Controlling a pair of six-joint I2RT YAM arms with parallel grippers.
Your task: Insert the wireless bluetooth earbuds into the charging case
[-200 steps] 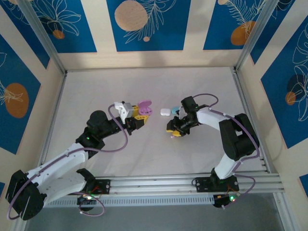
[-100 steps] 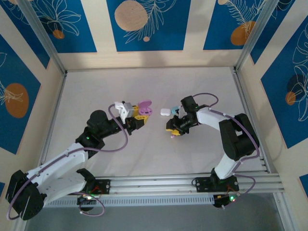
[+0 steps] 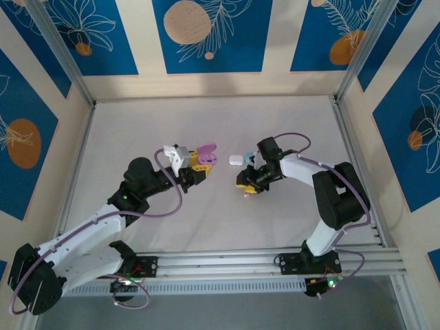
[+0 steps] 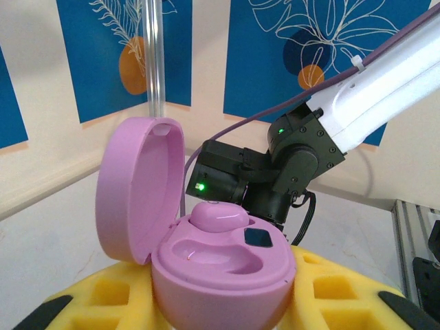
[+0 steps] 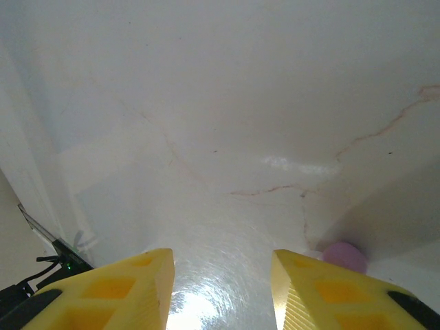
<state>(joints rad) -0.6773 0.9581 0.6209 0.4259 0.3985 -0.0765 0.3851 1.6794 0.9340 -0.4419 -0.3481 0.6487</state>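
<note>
Loose bud [image 5: 345, 256], pink, lies on the desk [image 5: 206, 137] just outside the right hand's [image 5: 220, 253] right-side finger, not in the gap between the two. That hand hangs low over the desk with its fingers apart and nothing between them. The left hand [image 3: 198, 165] is clamped on the pink case [image 4: 220, 268] and holds it off the desk with the lid up. A seated bud [image 4: 218, 216] fills the far slot, while the near slot is bare.

Risks, as I judge them:
- Closing from here would catch air, because the bud sits off to one side.
- A sideways shift made this low could let the finger nudge the bud and send it rolling.
- The bud is small and smooth, so a slightly off-centre pinch may squirt it out of the ribbed fingers.
- If it is gripped in the wrong pose, it will not drop into the slot.
- Pressing it in could jar the seated bud loose or push the case askew in the left hand.
- The two hands work close together and could bump.
</note>
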